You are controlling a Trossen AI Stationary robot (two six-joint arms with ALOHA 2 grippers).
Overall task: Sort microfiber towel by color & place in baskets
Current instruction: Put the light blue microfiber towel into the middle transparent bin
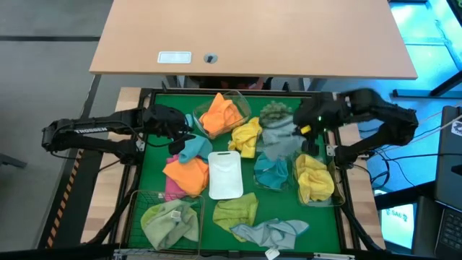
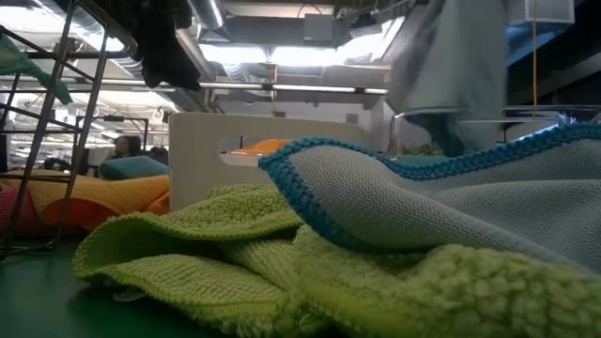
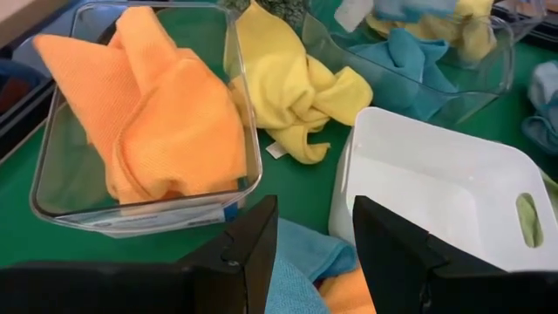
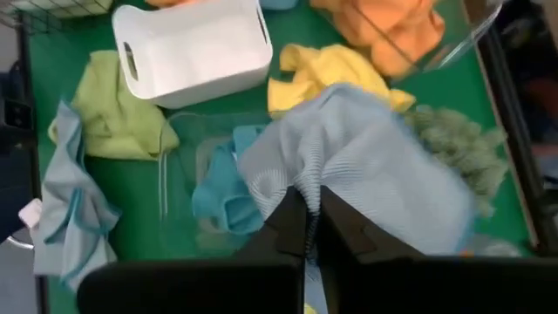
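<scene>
Nearest the low camera: a lime-green towel [image 2: 235, 253] heaped on the green table [image 1: 155, 152], w/ a pale grey towel edged in teal [image 2: 451, 197] draped across it.

Step in hand, as I judge it: the right pincer [image 4: 311, 228] is mid-carry. Its fingers are pinched tight on a pale grey-blue towel [image 4: 366, 161], which hangs below it, lifted clear, above a clear tub [image 4: 187, 174] that has a teal towel [image 4: 222, 196] in it. Seen from above, that lifted cloth [image 1: 278, 137] sits near the table's middle-right, just beside the spiky grey-green plant [image 1: 274, 112]. Next move prob. calls for choosing a basket for this colour, lowering over it, then letting go. Which basket is meant, can't tell.

Left pincer [image 3: 312, 253] waits well above the table's left side, fingers apart, holding nothing. A teal towel [image 3: 301, 270] and a bit of orange cloth lie right under it.

Further out: an orange towel [image 3: 157, 113] fills a clear tub [image 3: 52, 187] at the back. A yellow towel [image 3: 292, 92] lies loose beside that tub. The white tray [image 1: 225, 173] sits mid-table, nothing seen in it. Another yellow towel [image 1: 314, 180] lies in a tub at right. A loose orange towel [image 1: 186, 173] lies left of the tray, pink beneath it. The wire-mesh basket [image 1: 141, 198] at front left holds a pale green towel [image 1: 170, 220].
</scene>
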